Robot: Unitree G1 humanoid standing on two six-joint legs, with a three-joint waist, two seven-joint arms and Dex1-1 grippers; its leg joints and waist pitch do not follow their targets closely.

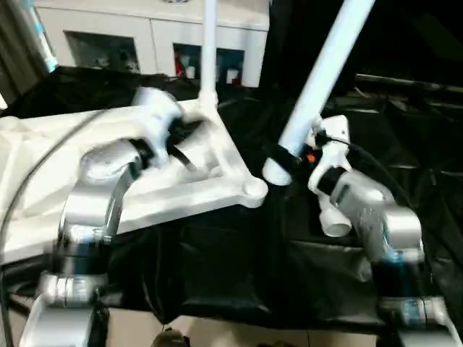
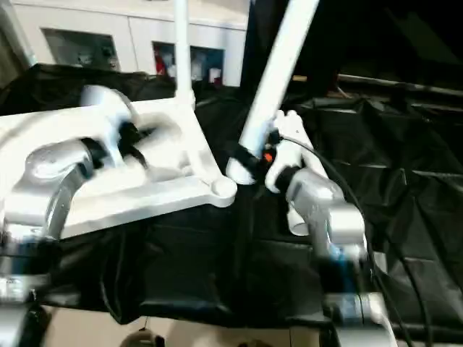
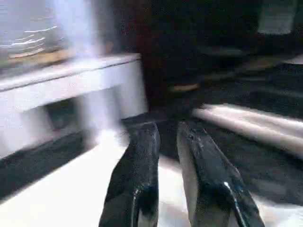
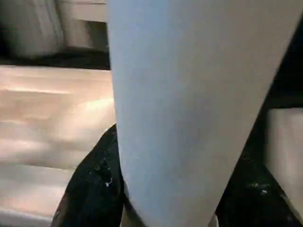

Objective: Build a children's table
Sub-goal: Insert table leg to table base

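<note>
1. One leg (image 1: pixel 210 50) upright in the far corner socket of the white table top (image 1: pixel 217 181), upper centre of frame.
2. Second leg (image 1: pixel 322 79) slanting up toward upper right, clamped near its lower end by right tool (image 1: pixel 289 160), just beside the near corner socket (image 1: pixel 255 189).
3. Left tool (image 3: pixel 165 156) slightly parted, grasping nothing, over the top's ribbed underside.
4. Table top lying upside down on black sheet (image 1: pixel 405 159), centre left.
5. White cabinet (image 1: pixel 145 36) behind, upper left.
</note>
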